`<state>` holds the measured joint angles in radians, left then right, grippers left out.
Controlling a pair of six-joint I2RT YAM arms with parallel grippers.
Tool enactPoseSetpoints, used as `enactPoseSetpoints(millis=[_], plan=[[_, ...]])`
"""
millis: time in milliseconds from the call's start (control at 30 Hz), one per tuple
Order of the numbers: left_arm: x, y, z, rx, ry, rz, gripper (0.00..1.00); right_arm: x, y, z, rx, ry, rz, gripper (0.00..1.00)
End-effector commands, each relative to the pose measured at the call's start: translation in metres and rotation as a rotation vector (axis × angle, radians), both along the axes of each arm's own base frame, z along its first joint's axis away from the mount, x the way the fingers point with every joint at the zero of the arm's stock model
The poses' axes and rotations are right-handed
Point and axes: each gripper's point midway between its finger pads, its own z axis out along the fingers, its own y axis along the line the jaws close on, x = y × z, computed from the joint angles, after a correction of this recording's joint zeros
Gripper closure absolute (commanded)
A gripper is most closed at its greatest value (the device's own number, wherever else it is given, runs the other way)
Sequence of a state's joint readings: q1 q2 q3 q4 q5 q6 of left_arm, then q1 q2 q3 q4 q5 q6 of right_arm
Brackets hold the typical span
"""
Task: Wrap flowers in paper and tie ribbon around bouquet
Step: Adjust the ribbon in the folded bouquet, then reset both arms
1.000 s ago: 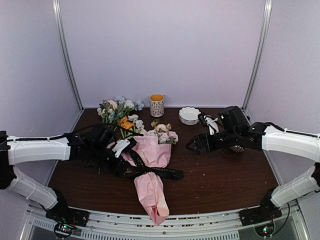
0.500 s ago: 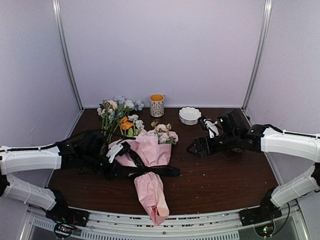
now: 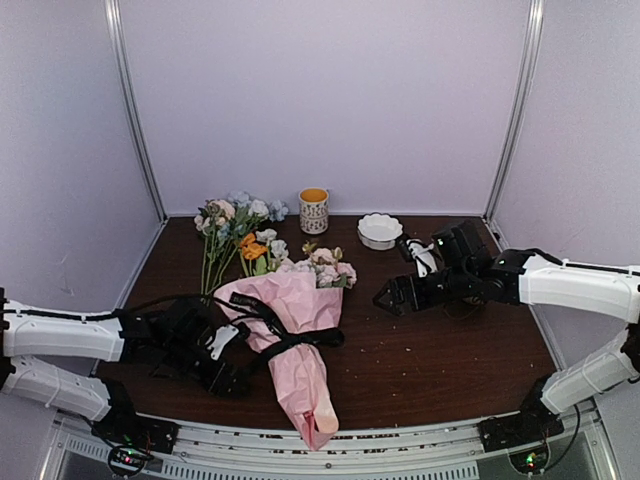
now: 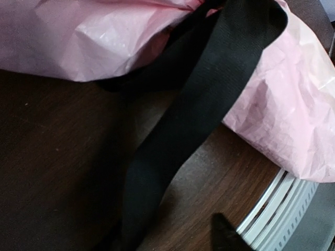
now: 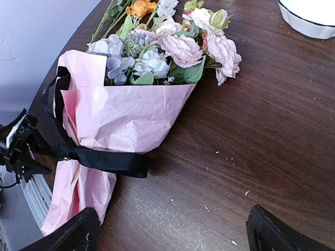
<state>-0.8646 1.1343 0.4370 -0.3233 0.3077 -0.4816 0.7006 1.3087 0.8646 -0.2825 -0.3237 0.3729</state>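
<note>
Bouquet (image 3: 300, 310) tip overhanging table (image 3: 430, 350) edge, ribbon (image 3: 300, 340) encircling

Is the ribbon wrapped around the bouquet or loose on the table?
Wrapped: the ribbon cinches the bouquet at its waist; knot cannot tell.

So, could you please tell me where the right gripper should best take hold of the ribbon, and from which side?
Probably the ribbon's folded loop, jutting past the bouquet's right edge at its cinched waist. It lies flat and floppy there, so the open right gripper could come in from the right, low over the table, and pinch the band's flat faces.
</note>
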Motion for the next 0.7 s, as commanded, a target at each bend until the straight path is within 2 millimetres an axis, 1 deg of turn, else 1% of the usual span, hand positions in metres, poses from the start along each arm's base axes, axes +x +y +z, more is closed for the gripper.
enactPoseSetpoints(millis=[0,33,100,167,267,333,433,500,567,600,667], plan=[[0.025,-0.002,0.029,0.022,-0.153,0.059,0.09,0.012,-0.015,0.013,-0.021,-0.053,-0.083,0.0],[0.032,0.004,0.035,0.038,-0.197,0.089,0.03,0.014,-0.02,0.013,-0.022,-0.057,-0.101,0.0],[0.048,0.015,0.051,0.056,-0.294,0.16,0.02,0.022,-0.033,0.016,-0.017,-0.067,-0.155,0.0],[0.063,0.025,0.07,0.061,-0.393,0.228,0.02,0.032,-0.05,0.02,-0.009,-0.081,-0.222,0.0],[0.083,0.034,0.096,0.064,-0.496,0.321,0.02,0.051,-0.089,0.028,0.012,-0.099,-0.363,0.0],[0.097,0.044,0.105,0.09,-0.511,0.377,0.02,0.062,-0.123,0.035,0.046,-0.117,-0.472,0.0],[0.12,0.076,0.106,0.176,-0.502,0.512,0.02,0.072,-0.182,0.046,0.052,-0.185,-0.657,0.0],[0.137,0.1,0.105,0.224,-0.502,0.61,0.02,0.07,-0.218,0.051,0.023,-0.253,-0.765,0.0],[0.153,0.127,0.107,0.259,-0.513,0.733,0.02,0.067,-0.245,0.052,-0.017,-0.313,-0.844,0.0],[0.161,0.141,0.109,0.279,-0.531,0.802,0.02,0.066,-0.256,0.054,-0.033,-0.352,-0.876,0.0],[0.17,0.17,0.119,0.328,-0.611,0.964,0.02,0.061,-0.273,0.051,-0.078,-0.405,-0.949,0.0]])
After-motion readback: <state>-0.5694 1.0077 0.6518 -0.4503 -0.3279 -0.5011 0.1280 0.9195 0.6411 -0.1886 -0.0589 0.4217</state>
